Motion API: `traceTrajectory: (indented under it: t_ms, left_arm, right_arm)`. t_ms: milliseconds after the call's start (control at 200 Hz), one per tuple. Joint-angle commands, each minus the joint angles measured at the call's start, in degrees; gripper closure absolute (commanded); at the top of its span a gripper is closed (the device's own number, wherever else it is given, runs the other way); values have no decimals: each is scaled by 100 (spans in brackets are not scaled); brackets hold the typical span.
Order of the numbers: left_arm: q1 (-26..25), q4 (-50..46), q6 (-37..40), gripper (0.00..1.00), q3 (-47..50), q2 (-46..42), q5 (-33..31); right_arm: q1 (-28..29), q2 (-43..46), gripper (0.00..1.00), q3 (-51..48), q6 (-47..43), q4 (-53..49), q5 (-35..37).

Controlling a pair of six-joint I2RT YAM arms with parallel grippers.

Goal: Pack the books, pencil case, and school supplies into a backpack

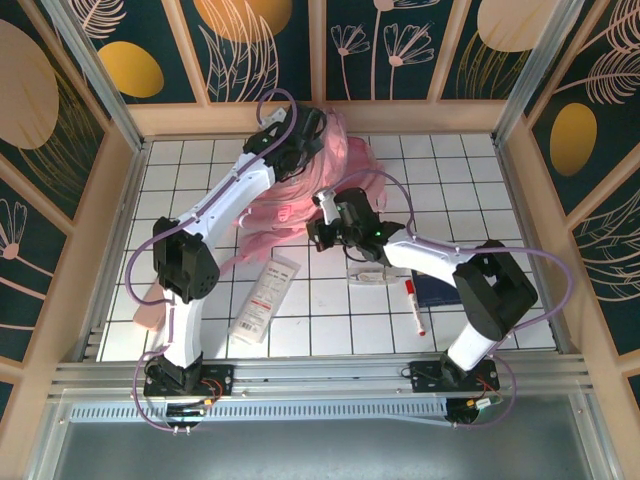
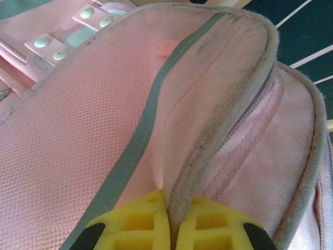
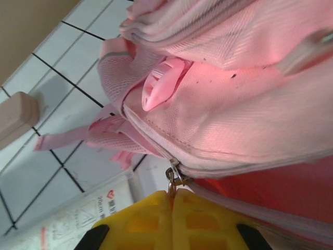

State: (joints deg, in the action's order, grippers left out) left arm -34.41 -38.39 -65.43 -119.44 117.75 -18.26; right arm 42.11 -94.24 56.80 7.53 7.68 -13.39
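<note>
Your left jaws: clamped shut on piped seam edge of backpack point(image 1: 288, 207), at its far side.
Your right jaws: closed on metal zipper pull point(image 3: 171, 180) at backpack's near-right side, pink fabric bulging just above the pads.
Backpack: middle of bench point(image 1: 470, 180), toward far edge, pinched between both jaws.
Navy book point(image 1: 437, 291): toward near right corner, partly under right arm, well apart from jaws.
Red-capped marker point(image 1: 414, 307): just left of book.
Long white flat item point(image 1: 265, 298): near side of backpack, toward left.
</note>
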Motion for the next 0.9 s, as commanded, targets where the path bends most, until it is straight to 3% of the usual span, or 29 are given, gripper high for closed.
traceTrajectory:
  t_ms: [0,205,460,581,656,776,896]
  left_arm:
    - [-88,617,-565,100,-598,0,41]
    - [-212,646,-903,100,-1103,255,330]
    - [-241,732,-1030,100,-1303,305,271]
    - [-243,718,-908,100,-1406,274,108]
    - [-234,723,-717,100,-1416,227,68]
    - [-202,1023,356,100,-1365,162,395]
    - [-99,1403,1327,100,-968,58,997]
  right_arm:
    - [79,57,100,-61,-802,-271,-68]
    - [394,-617,100,97,-339,752,-2]
    - [762,-1460,100,569,-265,1273,-76]
    - [763,-1453,100,449,-304,1476,-94]
    - [742,-1246,89,182,-349,1712,-228]
    - [675,-647,60,-525,-366,2086,-633]
    - [625,48,51,-1124,-312,1979,-583]
